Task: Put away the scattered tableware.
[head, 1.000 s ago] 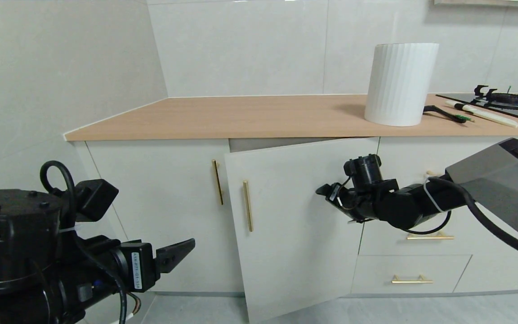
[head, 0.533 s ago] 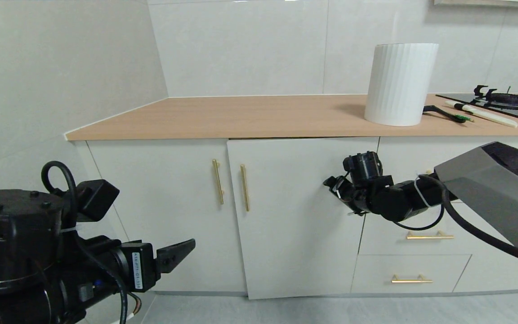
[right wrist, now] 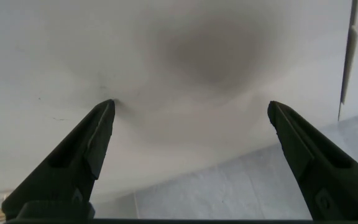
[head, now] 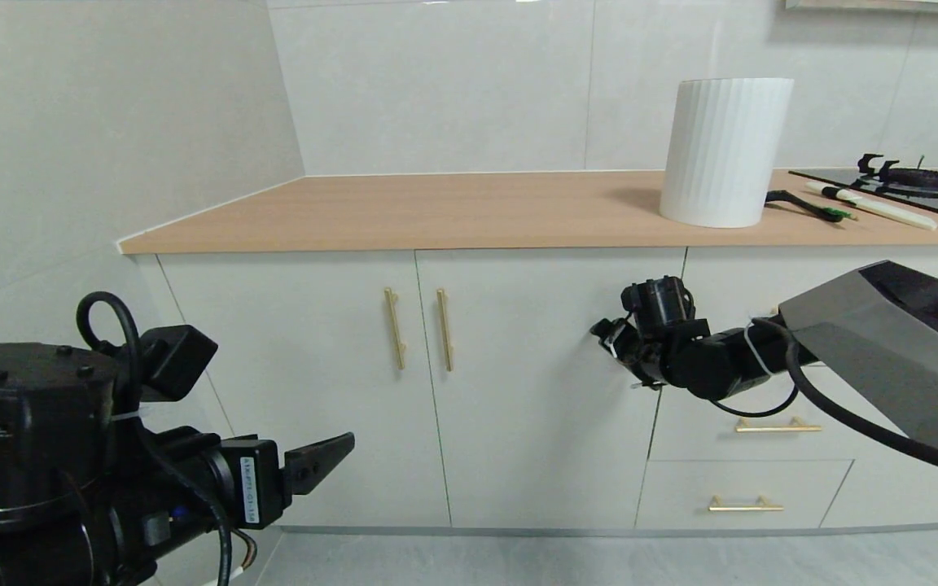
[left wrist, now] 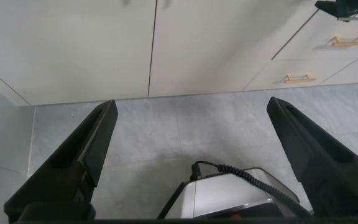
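Note:
A white cabinet door under the wooden counter stands closed, flush with its neighbour. My right gripper is open, and its fingertips touch the door's face near its right edge. Low on the left, clear of the cabinets, my left gripper hangs open and holds nothing; in the left wrist view the left gripper is above the grey floor. On the counter a tall white ribbed holder stands beside a black-handled utensil and a cream utensil.
Two gold handles run side by side where the doors meet. Drawers with gold pulls sit right of the door. A gas hob is at the counter's far right. Tiled walls close the left corner.
The cabinet door has swung from ajar to fully closed, and my right gripper followed it in toward the cabinet. The left arm has stayed still.

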{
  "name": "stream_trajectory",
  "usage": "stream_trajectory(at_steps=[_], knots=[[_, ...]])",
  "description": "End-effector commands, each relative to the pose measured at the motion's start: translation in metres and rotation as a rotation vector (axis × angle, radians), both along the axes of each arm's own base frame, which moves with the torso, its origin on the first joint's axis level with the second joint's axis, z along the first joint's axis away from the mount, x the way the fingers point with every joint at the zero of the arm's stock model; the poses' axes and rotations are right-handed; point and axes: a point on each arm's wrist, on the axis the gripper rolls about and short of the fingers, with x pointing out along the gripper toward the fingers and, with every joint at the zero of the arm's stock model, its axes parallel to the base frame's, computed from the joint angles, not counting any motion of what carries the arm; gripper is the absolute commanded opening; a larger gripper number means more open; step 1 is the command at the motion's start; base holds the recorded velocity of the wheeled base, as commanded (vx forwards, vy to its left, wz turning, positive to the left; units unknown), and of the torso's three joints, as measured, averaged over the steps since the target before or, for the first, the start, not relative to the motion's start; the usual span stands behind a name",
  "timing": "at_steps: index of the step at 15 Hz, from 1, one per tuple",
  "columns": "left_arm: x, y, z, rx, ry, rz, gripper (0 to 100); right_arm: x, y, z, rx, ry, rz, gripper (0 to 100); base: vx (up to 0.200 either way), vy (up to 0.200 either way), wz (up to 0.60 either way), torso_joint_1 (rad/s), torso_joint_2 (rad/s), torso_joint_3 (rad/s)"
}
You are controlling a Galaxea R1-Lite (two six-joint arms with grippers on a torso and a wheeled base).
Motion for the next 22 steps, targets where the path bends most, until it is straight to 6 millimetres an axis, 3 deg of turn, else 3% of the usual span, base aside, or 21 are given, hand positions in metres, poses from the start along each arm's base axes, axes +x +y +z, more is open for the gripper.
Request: stream_trajectory(at_steps=[1,4,7,8,12,15,17,18,19,20,21,22], knots=[[0.0,0.0,0.0,0.0,0.001,0.001,100,0.002,-0.003,0.0,0.001,-0.001,-0.007,100,0.0,0.0,0.0,0.0,0.0,0.0],[0.001,-0.001,-0.002,0.004,0.007,0.001,100,0.001,-0.004,0.003,0.001,-0.003,-0.007,100,0.0,0.0,0.0,0.0,0.0,0.0],[0.001,-0.001,-0.001,0.003,0.006,0.001,100,-0.018,-0.007,0.031,0.014,0.019,0.029,100,0.0,0.0,0.0,0.0,0.0,0.0],[0.001,-0.001,-0.001,0.002,0.006,0.002,100,-0.035,-0.004,0.047,0.042,0.019,0.092,100,0.0,0.0,0.0,0.0,0.0,0.0],[-0.006,0.004,0.008,-0.02,-0.04,0.006,100,-0.126,-0.025,0.124,-0.065,-0.111,0.269,100,0.0,0.0,0.0,0.0,0.0,0.0],[-0.039,0.029,0.013,0.022,-0.148,0.037,100,-0.227,-0.075,0.179,-0.178,-0.319,0.319,100,0.0,0.0,0.0,0.0,0.0,0.0],[-0.07,0.05,0.006,0.022,-0.215,0.064,100,-0.283,-0.108,0.183,-0.243,-0.394,0.27,100,0.0,0.0,0.0,0.0,0.0,0.0],[-0.075,0.052,0.005,0.022,-0.223,0.066,100,-0.29,-0.113,0.182,-0.264,-0.4,0.254,100,0.0,0.0,0.0,0.0,0.0,0.0],[-0.103,0.068,0.0,-0.001,-0.281,0.081,100,-0.33,-0.142,0.166,-0.379,-0.434,0.164,100,0.0,0.0,0.0,0.0,0.0,0.0],[-0.123,0.078,-0.002,-0.009,-0.304,0.099,100,-0.364,-0.156,0.153,-0.434,-0.495,0.141,100,0.0,0.0,0.0,0.0,0.0,0.0],[-0.129,0.082,-0.004,-0.01,-0.307,0.108,100,-0.376,-0.159,0.149,-0.45,-0.523,0.138,100,0.0,0.0,0.0,0.0,0.0,0.0],[-0.156,0.094,-0.009,0.01,-0.333,0.159,100,-0.418,-0.173,0.13,-0.537,-0.592,0.121,100,0.0,0.0,0.0,0.0,0.0,0.0]])
